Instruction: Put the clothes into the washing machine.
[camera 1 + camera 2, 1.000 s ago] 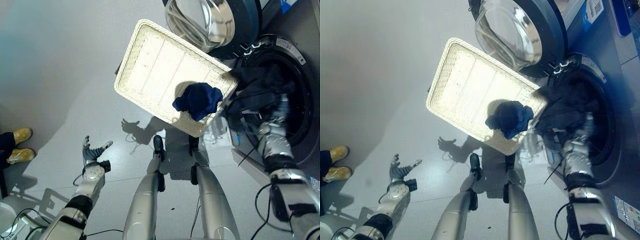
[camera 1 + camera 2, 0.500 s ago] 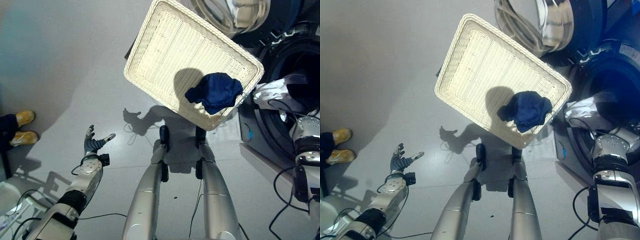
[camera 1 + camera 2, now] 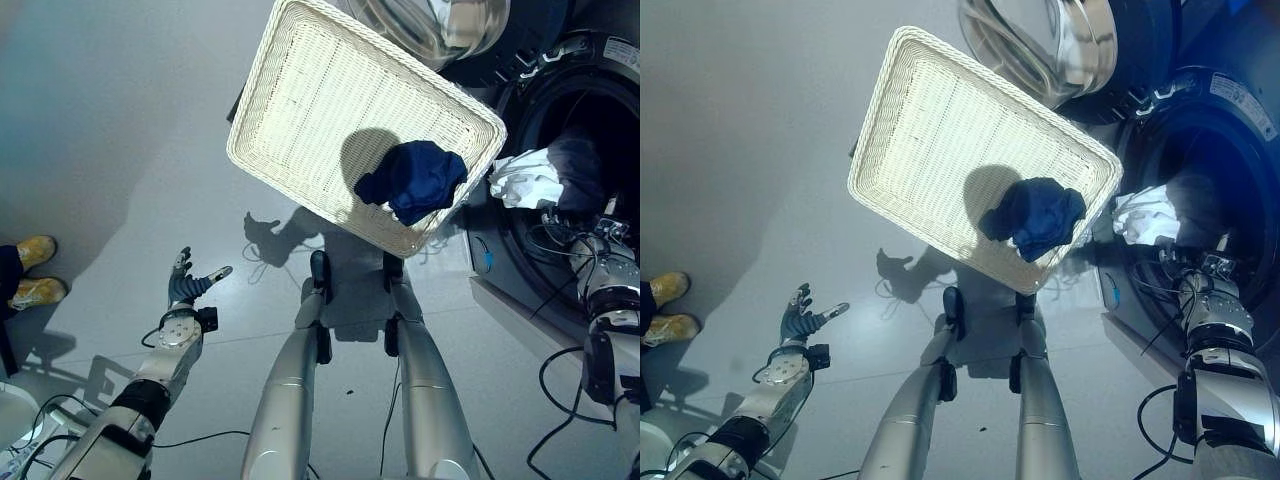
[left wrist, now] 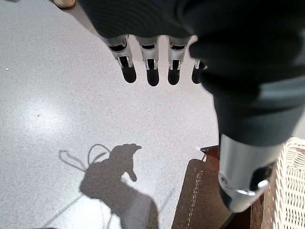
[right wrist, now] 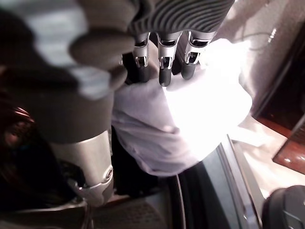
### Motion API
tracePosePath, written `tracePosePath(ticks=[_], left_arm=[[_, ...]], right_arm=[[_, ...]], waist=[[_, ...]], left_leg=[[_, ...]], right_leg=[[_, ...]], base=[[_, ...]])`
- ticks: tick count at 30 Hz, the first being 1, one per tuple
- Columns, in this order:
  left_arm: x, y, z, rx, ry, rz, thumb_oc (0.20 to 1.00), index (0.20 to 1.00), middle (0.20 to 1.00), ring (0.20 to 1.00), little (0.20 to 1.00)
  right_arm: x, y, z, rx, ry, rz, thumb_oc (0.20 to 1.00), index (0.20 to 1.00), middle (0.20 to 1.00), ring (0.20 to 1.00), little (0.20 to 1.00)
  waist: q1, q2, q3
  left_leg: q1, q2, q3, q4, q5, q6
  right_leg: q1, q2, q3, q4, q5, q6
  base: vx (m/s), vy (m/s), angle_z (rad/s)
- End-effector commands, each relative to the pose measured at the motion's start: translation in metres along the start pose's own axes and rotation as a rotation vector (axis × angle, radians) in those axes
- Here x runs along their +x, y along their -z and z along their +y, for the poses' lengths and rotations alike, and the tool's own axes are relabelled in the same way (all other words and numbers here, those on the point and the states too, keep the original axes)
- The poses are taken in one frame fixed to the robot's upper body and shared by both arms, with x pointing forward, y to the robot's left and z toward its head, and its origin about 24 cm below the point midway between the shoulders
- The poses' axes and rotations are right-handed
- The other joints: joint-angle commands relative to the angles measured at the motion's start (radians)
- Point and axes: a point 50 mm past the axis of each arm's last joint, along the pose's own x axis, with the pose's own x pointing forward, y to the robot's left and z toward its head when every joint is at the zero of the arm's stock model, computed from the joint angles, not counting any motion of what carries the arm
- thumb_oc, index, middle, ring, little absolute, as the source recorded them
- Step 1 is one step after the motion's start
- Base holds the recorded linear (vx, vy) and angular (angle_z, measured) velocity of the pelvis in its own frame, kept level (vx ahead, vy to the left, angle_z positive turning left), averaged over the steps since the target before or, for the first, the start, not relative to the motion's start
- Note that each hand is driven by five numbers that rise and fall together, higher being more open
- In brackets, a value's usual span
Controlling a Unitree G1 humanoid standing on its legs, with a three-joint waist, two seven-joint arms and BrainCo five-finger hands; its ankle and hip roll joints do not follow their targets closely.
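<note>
Right hand [image 5: 162, 62], fingers open against a white garment [image 3: 525, 180] at the mouth of the washing machine [image 3: 600, 60]; a blue garment [image 3: 415, 180] lies in the basket [image 3: 300, 90] beside that mouth, far from the spread, empty left hand [image 3: 185, 295].

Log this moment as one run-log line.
right hand: at drum mouth, on white cloth | left hand: open, idle above floor | navy cloth: in basket | washer: door open
</note>
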Motion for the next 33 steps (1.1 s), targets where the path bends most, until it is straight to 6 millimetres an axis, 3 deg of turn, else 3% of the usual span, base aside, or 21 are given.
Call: tracePosePath(ticks=[1,7,12,19,21,24,26,27,33], left_arm=[[-0.007,0.014,0.001,-0.008,-0.029,0.027,1.000,1.000,1.000,1.000,1.000],[-0.009,0.017,-0.003,-0.021,-0.020,0.035,1.000,1.000,1.000,1.000,1.000],[-0.011,0.019,-0.012,-0.042,-0.017,0.041,1.000,1.000,1.000,1.000,1.000],[-0.018,0.024,-0.021,-0.083,-0.020,0.063,1.000,1.000,1.000,1.000,1.000],[-0.018,0.024,-0.021,-0.083,-0.020,0.063,1.000,1.000,1.000,1.000,1.000],[-0.028,0.039,-0.029,-0.129,-0.002,0.119,1.000,1.000,1.000,1.000,1.000],[-0.029,0.041,-0.030,-0.132,-0.003,0.124,1.000,1.000,1.000,1.000,1.000],[-0.034,0.049,-0.034,-0.146,-0.005,0.153,1.000,1.000,1.000,1.000,1.000],[-0.047,0.067,-0.042,-0.174,-0.018,0.241,1.000,1.000,1.000,1.000,1.000]], right_arm=[[-0.005,-0.021,0.010,-0.053,-0.082,-0.031,1.000,1.000,1.000,1.000,1.000],[-0.005,-0.013,0.018,-0.009,-0.218,-0.099,1.000,1.000,1.000,1.000,1.000],[-0.006,0.006,0.018,0.023,-0.294,-0.145,1.000,1.000,1.000,1.000,1.000],[-0.018,0.032,-0.028,-0.251,-0.289,-0.203,1.000,1.000,1.000,1.000,1.000],[-0.018,0.032,-0.028,-0.251,-0.289,-0.203,1.000,1.000,1.000,1.000,1.000],[-0.038,0.055,-0.080,-0.550,-0.262,-0.184,1.000,1.000,1.000,1.000,1.000],[-0.040,0.058,-0.083,-0.565,-0.263,-0.179,1.000,1.000,1.000,1.000,1.000],[-0.051,0.069,-0.099,-0.634,-0.251,-0.173,1.000,1.000,1.000,1.000,1.000],[-0.077,0.107,-0.128,-0.737,-0.226,-0.092,1.000,1.000,1.000,1.000,1.000]], waist=[[-0.009,0.083,-0.022],[-0.014,0.083,-0.022],[-0.021,0.082,-0.022],[-0.043,0.067,-0.022],[-0.043,0.067,-0.022],[-0.062,0.041,-0.022],[-0.064,0.039,-0.022],[-0.072,0.029,-0.022],[-0.089,0.001,-0.022]], left_leg=[[-0.012,-0.018,-0.049,0.000,-0.017,-0.064],[0.001,-0.018,-0.043,-0.016,-0.016,-0.064],[0.012,-0.022,-0.035,-0.028,-0.017,-0.061],[0.018,-0.027,-0.016,-0.019,-0.021,-0.052],[0.018,-0.027,-0.016,-0.019,-0.021,-0.052],[0.030,-0.034,-0.006,-0.015,-0.026,-0.038],[0.031,-0.034,-0.005,-0.015,-0.026,-0.037],[0.036,-0.036,-0.003,-0.017,-0.027,-0.033],[0.067,-0.044,0.014,-0.033,-0.030,-0.025]], right_leg=[[0.021,0.050,-0.101,0.145,-0.186,0.030],[0.030,0.050,-0.097,0.122,-0.173,0.036],[0.039,0.049,-0.092,0.095,-0.158,0.041],[0.043,0.048,-0.079,0.082,-0.144,0.040],[0.043,0.048,-0.079,0.082,-0.144,0.040],[0.062,0.047,-0.071,0.062,-0.130,0.041],[0.062,0.048,-0.070,0.061,-0.128,0.041],[0.067,0.048,-0.065,0.054,-0.123,0.044],[0.096,0.043,-0.055,0.008,-0.092,0.052]], base=[[-0.03,0.033,0.04],[-0.02,0.053,0.03],[-0.03,0.092,0.00],[-0.04,0.096,0.00],[-0.03,0.047,-0.02],[-0.07,0.165,-0.02],[-0.04,0.103,0.04],[-0.05,0.156,0.05],[-0.04,0.149,-0.03]])
